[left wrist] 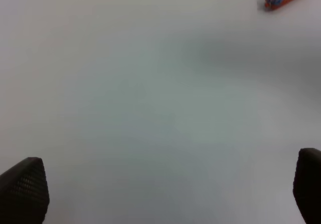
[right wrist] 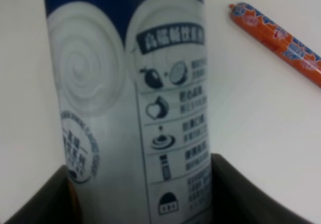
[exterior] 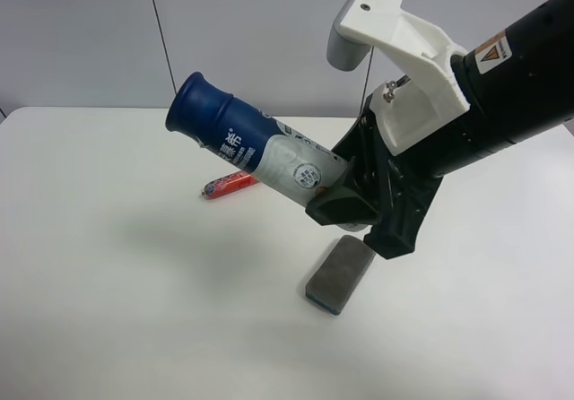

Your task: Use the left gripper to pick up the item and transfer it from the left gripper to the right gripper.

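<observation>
While clenched on bottle at its white base, holds it tilted in the air at right gripper, cap outward, well above table. Low grip leaves cap end free, as a handover would need. Judged transferred. At left gripper, jaws spread wide on nothing, over plain tabletop. Sausage and eraser lying below, apart from both.

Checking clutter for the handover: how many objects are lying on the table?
2: the red sausage stick past the held bottle, and the grey eraser block beneath the right gripper. Others may be hidden behind it.
</observation>
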Robot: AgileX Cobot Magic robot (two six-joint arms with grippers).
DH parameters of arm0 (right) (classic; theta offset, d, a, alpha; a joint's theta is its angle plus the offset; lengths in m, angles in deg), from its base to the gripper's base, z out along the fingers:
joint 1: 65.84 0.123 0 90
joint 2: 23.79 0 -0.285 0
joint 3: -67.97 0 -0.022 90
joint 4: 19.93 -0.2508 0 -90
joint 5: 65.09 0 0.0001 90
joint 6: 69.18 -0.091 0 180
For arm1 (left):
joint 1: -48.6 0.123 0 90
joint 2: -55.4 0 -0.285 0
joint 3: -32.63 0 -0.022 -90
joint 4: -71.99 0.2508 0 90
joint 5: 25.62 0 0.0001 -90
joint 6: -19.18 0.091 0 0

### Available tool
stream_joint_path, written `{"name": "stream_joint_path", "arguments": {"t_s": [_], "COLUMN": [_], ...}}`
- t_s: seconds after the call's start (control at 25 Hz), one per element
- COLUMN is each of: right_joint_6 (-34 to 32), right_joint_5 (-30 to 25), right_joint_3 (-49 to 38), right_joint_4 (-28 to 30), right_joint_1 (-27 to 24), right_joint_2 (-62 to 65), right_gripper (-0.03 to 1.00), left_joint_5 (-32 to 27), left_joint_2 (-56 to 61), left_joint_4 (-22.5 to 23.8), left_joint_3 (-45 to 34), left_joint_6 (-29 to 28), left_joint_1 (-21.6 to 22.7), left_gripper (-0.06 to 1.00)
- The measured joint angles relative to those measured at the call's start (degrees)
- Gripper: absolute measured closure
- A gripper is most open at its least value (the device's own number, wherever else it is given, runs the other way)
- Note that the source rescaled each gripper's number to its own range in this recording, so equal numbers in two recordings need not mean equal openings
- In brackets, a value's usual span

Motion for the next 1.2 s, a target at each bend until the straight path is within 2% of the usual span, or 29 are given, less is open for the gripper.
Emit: {"name": "stream_joint_path", "arguments": {"t_s": [0.28,0.44,0.68,0.84,1.0,1.12,1.2], "right_joint_6": [-0.39,-1.02,-5.56,-13.89,-25.45,-32.89,-36.39], "right_joint_5": [0.00,0.00,0.16,0.16,-0.34,-2.08,-3.71], "right_joint_3": [0.00,0.00,0.00,0.00,0.00,0.00,0.00], "right_joint_4": [-0.10,-0.10,0.36,5.88,15.16,20.91,22.46], "right_joint_1": [0.00,0.00,0.00,0.00,0.00,-0.18,-1.36], "right_joint_2": [0.00,0.00,0.00,0.00,0.00,0.00,0.00], "right_gripper": [0.97,0.97,0.97,0.97,0.97,0.97,0.97], "left_joint_5": [5.68,6.80,6.96,6.96,6.96,6.96,6.96], "left_joint_2": [0.00,0.00,0.00,0.00,0.00,0.00,0.00], "left_joint_4": [-2.68,-3.46,-3.58,-3.58,-3.58,-3.65,-3.65], "left_joint_3": [-2.15,-2.58,-2.58,-2.58,-2.58,-2.58,-2.58], "left_joint_6": [-0.17,0.02,0.02,0.07,0.07,0.07,0.07], "left_joint_1": [0.00,0.00,0.00,0.00,0.00,0.17,1.54], "left_gripper": [-0.05,-0.05,-0.05,-0.05,-0.05,-0.05,-0.05]}}
